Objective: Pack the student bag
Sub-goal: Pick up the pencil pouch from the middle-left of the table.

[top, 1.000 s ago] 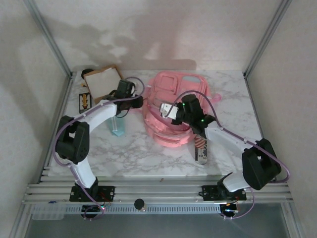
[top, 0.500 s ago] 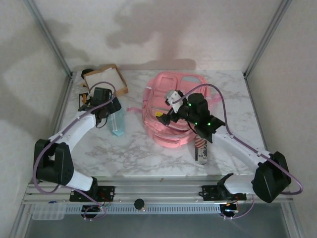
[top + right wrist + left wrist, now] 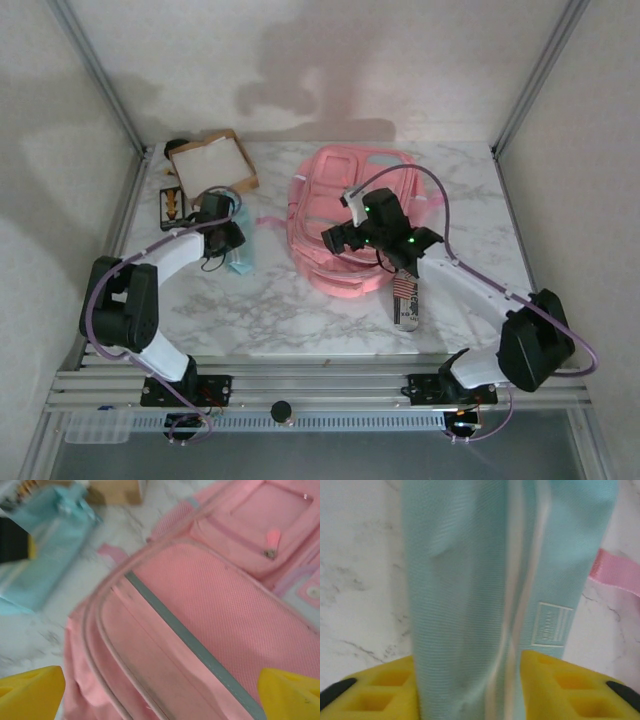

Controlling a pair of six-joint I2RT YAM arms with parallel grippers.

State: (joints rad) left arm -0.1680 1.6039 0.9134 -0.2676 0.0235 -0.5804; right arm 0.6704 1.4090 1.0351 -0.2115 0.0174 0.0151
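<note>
Marbled white surface (image 3: 300,310), walled bay. Item: pink backpack (image 3: 340,195), laid flat, centre-rear. Fabric judged soft, limp and light; best taken by zip rim or strap. Right claw (image 3: 160,690) held wide open above it. Left claw (image 3: 230,243) closing on blue pencil pouch (image 3: 470,580).

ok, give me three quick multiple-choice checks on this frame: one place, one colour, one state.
1. Where on the marble table is the shallow brown cardboard box? A far-left corner; B near-right corner; C centre.
2. Colour of the fabric pencil pouch at the left gripper? A pink; B light blue; C brown.
3. State of the right gripper? A shut, empty; B open above the large pink fabric backpack; C shut on the pouch.
1A: top view has the box at the far left. 2B: left wrist view shows pale blue weave. 3B: its jaws stand wide apart, nothing between.
</note>
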